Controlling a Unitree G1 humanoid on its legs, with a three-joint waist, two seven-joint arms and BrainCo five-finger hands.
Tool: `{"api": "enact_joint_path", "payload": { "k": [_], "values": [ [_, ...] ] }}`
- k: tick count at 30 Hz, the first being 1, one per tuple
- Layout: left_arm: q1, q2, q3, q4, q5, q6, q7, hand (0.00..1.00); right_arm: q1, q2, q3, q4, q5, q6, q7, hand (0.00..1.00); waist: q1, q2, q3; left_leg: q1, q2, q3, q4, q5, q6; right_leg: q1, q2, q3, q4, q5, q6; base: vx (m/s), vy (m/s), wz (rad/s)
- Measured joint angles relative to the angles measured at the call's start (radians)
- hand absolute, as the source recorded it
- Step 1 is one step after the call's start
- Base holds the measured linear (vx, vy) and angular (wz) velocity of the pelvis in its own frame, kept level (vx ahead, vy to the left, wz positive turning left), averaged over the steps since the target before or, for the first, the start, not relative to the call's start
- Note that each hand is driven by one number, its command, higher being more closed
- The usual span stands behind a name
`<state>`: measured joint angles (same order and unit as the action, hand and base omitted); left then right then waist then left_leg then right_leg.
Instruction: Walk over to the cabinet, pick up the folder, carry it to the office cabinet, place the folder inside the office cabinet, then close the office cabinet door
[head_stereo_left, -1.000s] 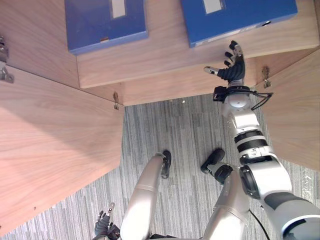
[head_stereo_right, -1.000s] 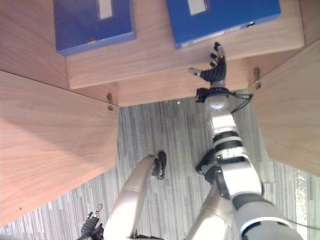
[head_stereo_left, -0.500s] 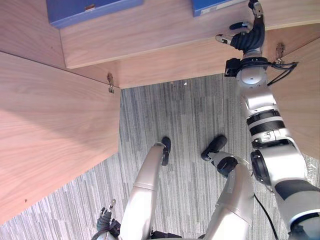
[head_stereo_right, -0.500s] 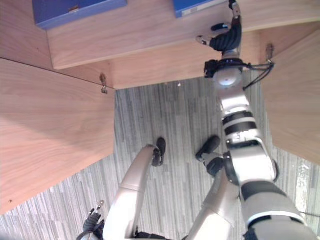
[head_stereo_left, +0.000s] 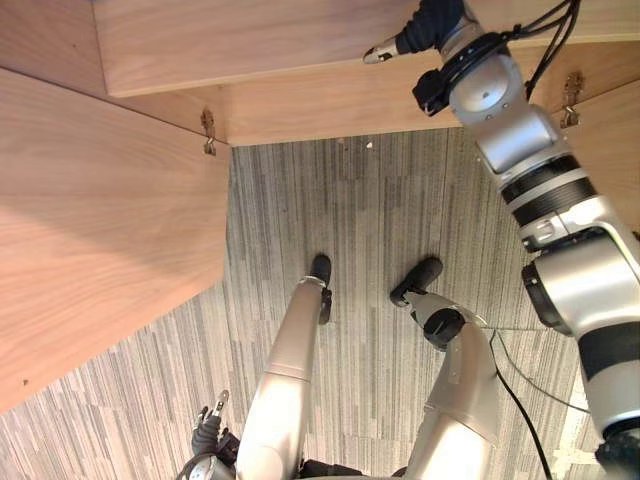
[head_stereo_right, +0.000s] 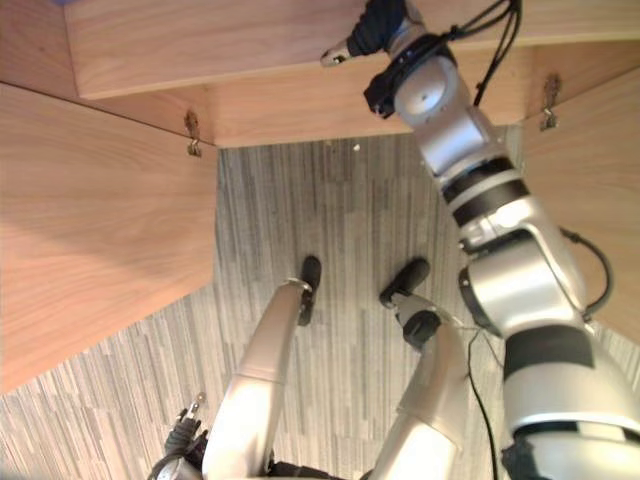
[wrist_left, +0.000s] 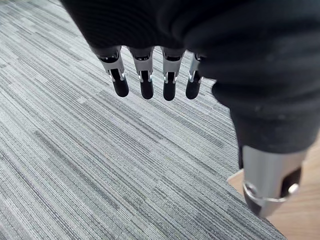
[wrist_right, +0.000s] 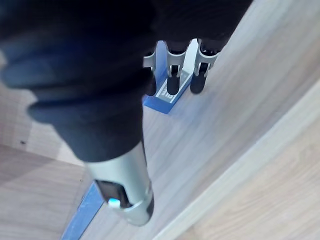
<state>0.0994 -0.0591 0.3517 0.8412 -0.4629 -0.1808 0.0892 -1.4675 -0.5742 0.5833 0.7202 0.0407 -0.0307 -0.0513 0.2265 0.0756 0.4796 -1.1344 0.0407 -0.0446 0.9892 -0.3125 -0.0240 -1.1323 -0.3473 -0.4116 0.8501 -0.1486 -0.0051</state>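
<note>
Nothing is being held — right hand (wrist_right: 173, 75) is hovering, fingers straight, over the folder (wrist_right: 166, 103); left hand (wrist_left: 146, 80) is hanging loose-fingered — only closing the door remaining.

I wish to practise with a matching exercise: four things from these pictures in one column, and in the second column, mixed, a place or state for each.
1. right hand
2. left hand
3. folder
4. hinge

A. hangs open above the grey carpet
B. blue, lying on the wooden shelf
C. metal, beside the open door
D. fingers straight, pointing at the folder

Pairs: 1-D, 2-A, 3-B, 4-C.
</note>
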Motion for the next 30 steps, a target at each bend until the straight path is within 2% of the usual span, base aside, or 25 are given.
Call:
{"api": "enact_joint_path", "payload": {
  "k": [3,5,8,12,17,20,25,30],
  "values": [
    [0.0,-0.002,0.029,-0.007,0.001,0.005,-0.008,0.0,-0.008,0.0,0.008,-0.002,0.026,0.0,0.026,0.0,-0.001,-0.007,0.003,0.006,0.002,-0.003,-0.013,0.006,-0.005,0.007,0.004,-0.006,-0.011,0.003,-0.006,0.0,0.006,0.01],
    [0.0,-0.003,0.053,-0.01,0.005,0.006,-0.011,0.0,-0.022,0.0,0.035,-0.002,0.045,0.0,0.043,0.0,0.002,-0.016,0.008,0.019,0.021,-0.002,-0.027,0.007,-0.008,0.029,0.034,-0.013,-0.051,0.027,-0.054,0.0,0.034,-0.19],
    [0.0,-0.004,0.066,-0.01,0.011,0.014,-0.017,0.0,-0.023,0.0,0.038,-0.002,0.049,0.001,0.051,0.0,-0.001,-0.025,0.007,0.049,0.027,0.002,-0.053,0.015,-0.01,0.058,0.042,-0.02,-0.076,0.033,-0.063,0.01,0.036,-0.07],
    [0.001,0.003,0.077,-0.01,0.013,0.015,-0.019,0.0,-0.024,0.007,0.037,-0.002,0.056,0.001,0.051,0.0,0.002,-0.056,-0.005,0.089,0.043,0.005,-0.103,0.029,-0.023,0.091,0.067,-0.027,-0.122,0.041,-0.073,0.0,0.018,-0.05],
    [0.001,0.012,0.08,-0.011,0.013,0.015,-0.02,0.0,-0.017,0.032,0.04,-0.004,0.042,0.003,0.05,0.0,-0.008,-0.063,-0.007,0.152,0.061,0.001,-0.164,0.048,-0.04,0.154,0.096,-0.046,-0.181,0.051,-0.085,0.01,0.002,-0.02],
    [0.002,0.028,0.093,-0.012,0.017,0.014,-0.02,0.0,0.039,0.055,0.063,-0.042,-0.038,0.003,0.049,0.0,-0.017,-0.084,-0.015,0.211,0.073,0.004,-0.211,0.059,-0.051,0.205,0.113,-0.052,-0.215,0.052,-0.086,0.03,-0.002,-0.02],
    [0.005,0.079,0.116,-0.009,0.04,0.015,-0.02,0.0,0.252,0.119,0.211,-0.141,-0.228,0.003,0.069,0.0,-0.032,-0.138,-0.047,0.344,0.095,0.008,-0.32,0.083,-0.069,0.326,0.157,-0.066,-0.308,0.058,-0.086,0.05,-0.02,-0.02],
    [0.005,0.114,0.122,-0.001,0.061,0.016,-0.02,0.0,0.42,0.223,0.336,-0.166,-0.338,-0.012,0.116,0.0,-0.035,-0.159,-0.062,0.47,0.124,0.02,-0.416,0.107,-0.084,0.452,0.212,-0.077,-0.422,0.09,-0.086,0.06,-0.019,-0.07]
  ]
}}
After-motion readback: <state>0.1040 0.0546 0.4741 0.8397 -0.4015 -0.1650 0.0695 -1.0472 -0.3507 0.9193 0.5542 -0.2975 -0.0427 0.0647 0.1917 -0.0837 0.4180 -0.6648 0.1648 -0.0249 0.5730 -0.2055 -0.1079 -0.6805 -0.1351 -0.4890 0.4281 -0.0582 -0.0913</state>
